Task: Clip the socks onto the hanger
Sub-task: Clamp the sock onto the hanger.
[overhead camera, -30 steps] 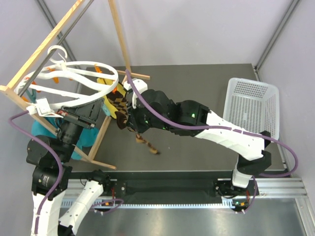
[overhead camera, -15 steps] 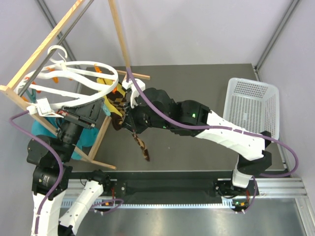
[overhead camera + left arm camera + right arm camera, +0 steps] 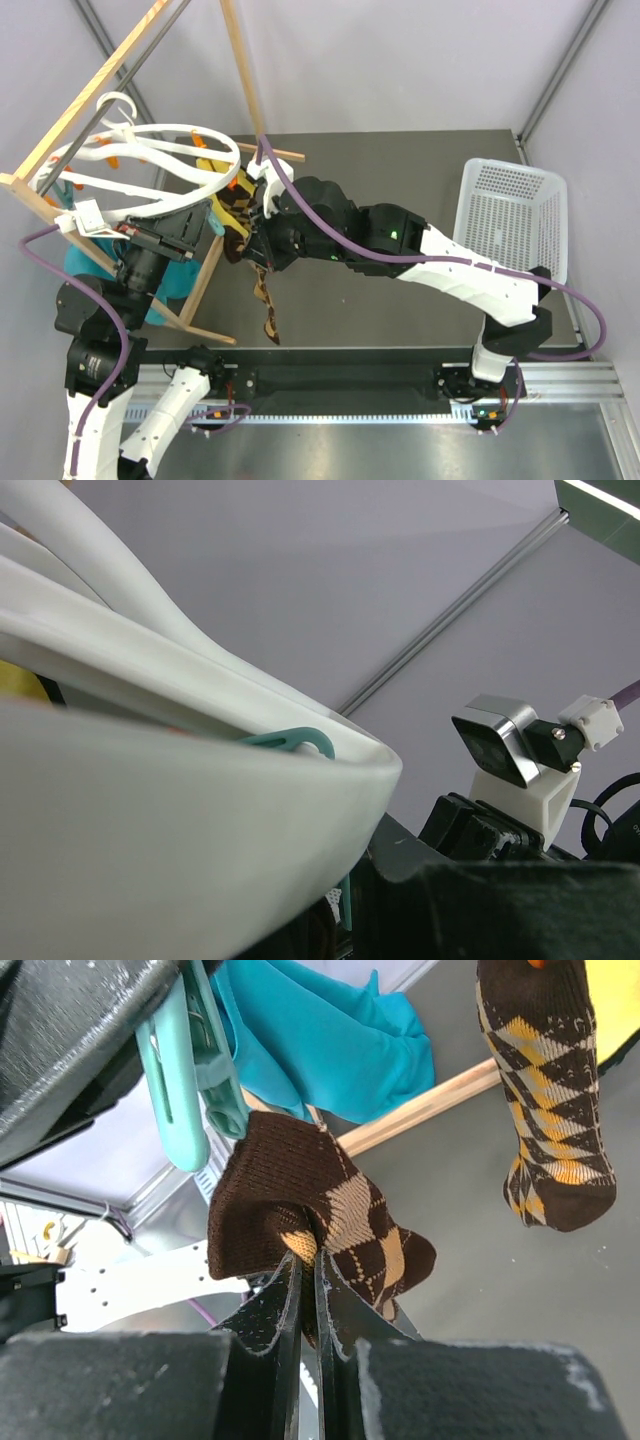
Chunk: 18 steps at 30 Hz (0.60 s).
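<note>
The white ring hanger (image 3: 170, 165) hangs tilted from the wooden rack at the left; its rim fills the left wrist view (image 3: 150, 810). My left gripper (image 3: 195, 230) is at its near rim and looks shut on it; a dark finger (image 3: 480, 900) presses against the rim. My right gripper (image 3: 248, 235) is shut on one argyle sock (image 3: 320, 1210) just beside the ring. That sock's free end dangles over the table (image 3: 263, 300). The second sock (image 3: 550, 1110) hangs from an orange clip on the hanger.
The wooden rack (image 3: 100, 75) stands at the far left, its lower bar (image 3: 420, 1110) behind the held sock. A teal cloth (image 3: 320, 1040) and a teal clip (image 3: 185, 1070) hang close to my right gripper. A yellow cloth (image 3: 615, 1000) hangs nearby. A white mesh basket (image 3: 512, 215) sits at the right.
My right gripper has shifted slightly left toward the hanger. The held sock's dangling end has swung left and toward the near edge. The left arm has not moved.
</note>
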Available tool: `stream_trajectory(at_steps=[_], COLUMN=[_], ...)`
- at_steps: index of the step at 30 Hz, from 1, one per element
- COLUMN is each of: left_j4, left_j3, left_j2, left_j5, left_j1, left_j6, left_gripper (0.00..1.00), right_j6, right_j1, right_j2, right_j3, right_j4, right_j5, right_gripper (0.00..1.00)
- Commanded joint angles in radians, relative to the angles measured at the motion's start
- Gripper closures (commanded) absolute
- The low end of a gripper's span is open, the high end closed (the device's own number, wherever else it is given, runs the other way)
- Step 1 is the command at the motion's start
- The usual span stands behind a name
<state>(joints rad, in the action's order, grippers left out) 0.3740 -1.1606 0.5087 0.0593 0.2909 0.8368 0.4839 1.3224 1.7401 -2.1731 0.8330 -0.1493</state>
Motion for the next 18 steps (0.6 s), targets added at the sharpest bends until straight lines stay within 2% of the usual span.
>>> stream_trajectory(at_steps=[1,18], left_j4=[0.057,0.063], left_j3=[0.019,0.019], left_j2=[0.008,0.002], left_j5=[-0.012,-0.01], left_j1=[0.002,0.002], left_j6=[0.025,0.028], left_gripper=[1.0,1.0], right_j6=[0.01,0.004], right_j1=[0.014,0.012], right_j2=[-0.024,0.026], right_j3=[-0.036,-0.093], right_j4=[-0.074,-0.1], right_j5=[0.01,0.019], right_gripper=[1.0,1.0])
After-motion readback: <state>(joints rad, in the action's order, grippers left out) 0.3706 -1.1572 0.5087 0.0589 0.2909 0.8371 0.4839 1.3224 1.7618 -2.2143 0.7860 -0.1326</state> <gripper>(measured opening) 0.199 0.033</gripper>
